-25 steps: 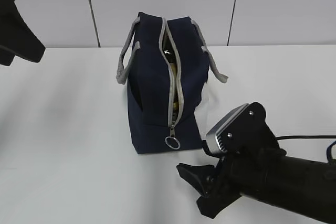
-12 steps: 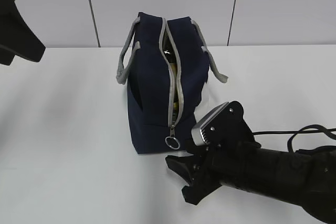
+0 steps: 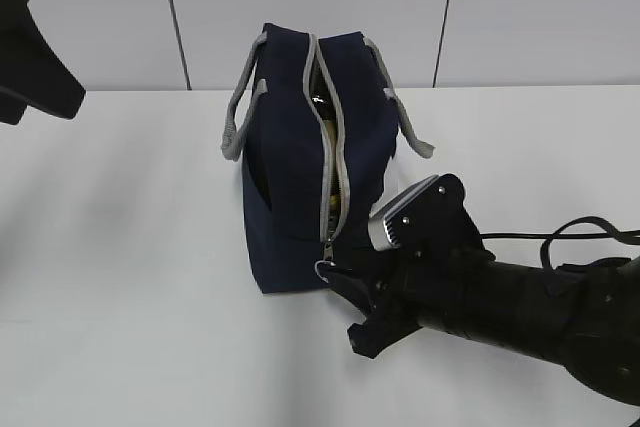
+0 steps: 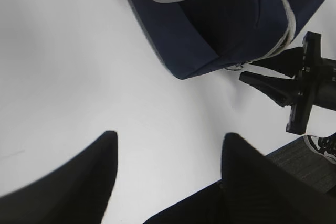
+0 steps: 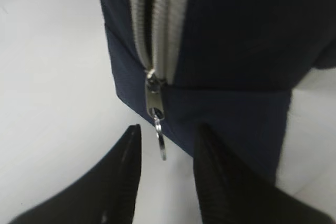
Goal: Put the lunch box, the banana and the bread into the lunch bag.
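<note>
Lunch bag (image 3: 310, 162) stands mid-table, zipper open. Right gripper (image 5: 164, 174) straddles the ring pull (image 5: 160, 139), jaws narrowly apart, not yet pinching. Left gripper (image 4: 168, 169) hangs wide, empty. Risk: thin ring slips sideways, jaws close on nothing or nudge the bag.

Open table (image 3: 130, 327) left of lunch bag (image 3: 290, 177)

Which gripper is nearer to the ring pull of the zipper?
Right. The right gripper has its fingers on either side of the ring pull. The left gripper hangs apart from the bag, over bare table.
</note>
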`<state>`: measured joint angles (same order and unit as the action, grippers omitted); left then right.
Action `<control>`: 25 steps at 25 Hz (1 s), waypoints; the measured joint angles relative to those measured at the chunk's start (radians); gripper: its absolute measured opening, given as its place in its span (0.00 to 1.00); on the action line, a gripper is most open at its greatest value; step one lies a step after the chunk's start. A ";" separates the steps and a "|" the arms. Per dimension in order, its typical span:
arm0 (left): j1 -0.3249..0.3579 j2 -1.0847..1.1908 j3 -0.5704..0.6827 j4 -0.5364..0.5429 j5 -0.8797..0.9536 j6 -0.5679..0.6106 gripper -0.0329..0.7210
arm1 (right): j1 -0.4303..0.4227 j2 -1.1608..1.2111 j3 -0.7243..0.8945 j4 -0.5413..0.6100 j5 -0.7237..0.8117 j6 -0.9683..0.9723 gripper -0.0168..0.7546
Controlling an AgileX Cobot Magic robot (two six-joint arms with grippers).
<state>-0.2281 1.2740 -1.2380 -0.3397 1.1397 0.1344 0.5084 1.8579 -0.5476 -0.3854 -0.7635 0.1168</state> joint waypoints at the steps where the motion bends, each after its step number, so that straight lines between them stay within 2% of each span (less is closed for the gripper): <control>1: 0.000 0.000 0.000 0.002 0.000 0.000 0.62 | -0.008 0.000 0.000 -0.008 0.000 0.002 0.34; 9: 0.000 0.000 0.000 0.006 -0.003 0.001 0.62 | -0.016 0.035 -0.010 -0.121 -0.011 0.051 0.33; 25: 0.000 0.000 0.000 0.020 -0.004 0.003 0.62 | -0.016 0.081 -0.032 -0.121 -0.076 0.053 0.32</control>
<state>-0.2281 1.2740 -1.2380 -0.3198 1.1358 0.1375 0.4924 1.9392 -0.5794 -0.5061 -0.8399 0.1696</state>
